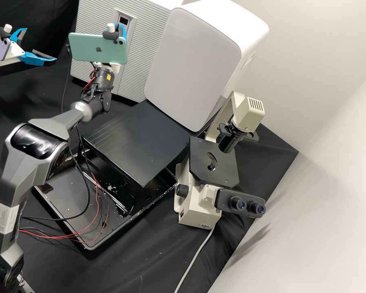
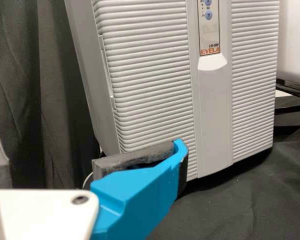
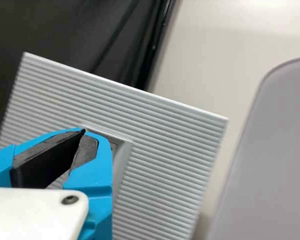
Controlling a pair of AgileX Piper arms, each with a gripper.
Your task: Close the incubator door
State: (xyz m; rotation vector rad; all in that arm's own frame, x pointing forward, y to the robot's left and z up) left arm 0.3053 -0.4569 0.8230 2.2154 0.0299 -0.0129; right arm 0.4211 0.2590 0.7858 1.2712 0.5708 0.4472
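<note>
The incubator with its ribbed white door (image 1: pixel 144 53) stands at the back of the bench. In the left wrist view the door (image 2: pixel 150 75) lies along the body with no visible gap. To the left of it, apart, my left gripper (image 1: pixel 40 45) stands open and empty; the left wrist view shows the same gripper (image 2: pixel 85 142) with its fingers wide apart. My right gripper (image 1: pixel 122 31), partly behind a green phone, is over the door's control panel. Its fingertips meet in the right wrist view, where the gripper (image 3: pixel 84 132) covers part of the door (image 3: pixel 165 165); contact cannot be told.
A smooth white-and-grey cabinet (image 1: pixel 191 61) stands right of the incubator. Before it are a black sloped board (image 1: pixel 138 138), a black tray (image 1: pixel 61 203) with loose wires, and a microscope (image 1: pixel 211 162). Black cloth (image 2: pixel 240 205) covers the bench.
</note>
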